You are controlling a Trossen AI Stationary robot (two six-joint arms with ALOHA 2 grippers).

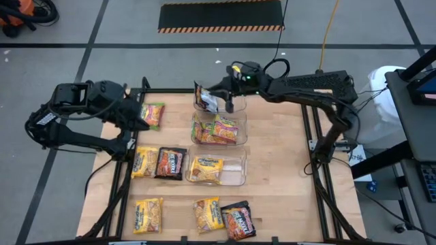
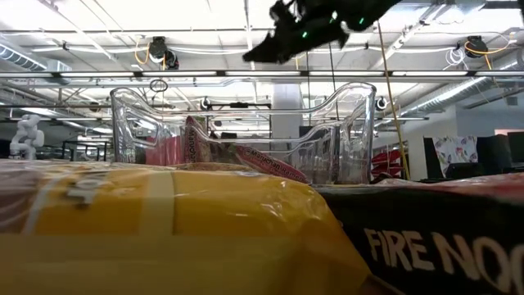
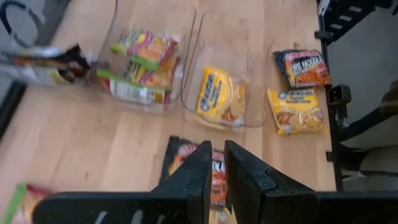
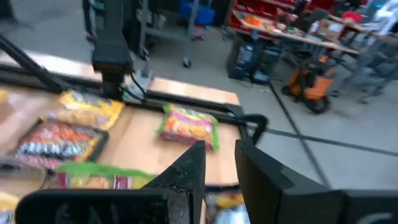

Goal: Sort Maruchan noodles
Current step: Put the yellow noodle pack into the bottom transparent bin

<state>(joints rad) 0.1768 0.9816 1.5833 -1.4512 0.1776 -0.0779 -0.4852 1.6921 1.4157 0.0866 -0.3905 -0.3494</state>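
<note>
Hovering with fingers parted: right hand [image 1: 228, 103], above far clear plastic bin [image 1: 240, 121], beside dark glossy noodle packet [image 1: 206, 97]. Waiting over wooden bench [image 1: 279, 170], fingers narrow, holding nothing: left hand [image 1: 143, 122].

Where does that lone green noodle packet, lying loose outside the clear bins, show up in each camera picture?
High view: green packet at the upper left of the table.
Low view: not in it.
Left wrist view: cut off at the bottom left corner.
Right wrist view: mid-picture, alone on the wood.
Shared landmark: the clear bin of green packets, in the high and left wrist views.
</note>
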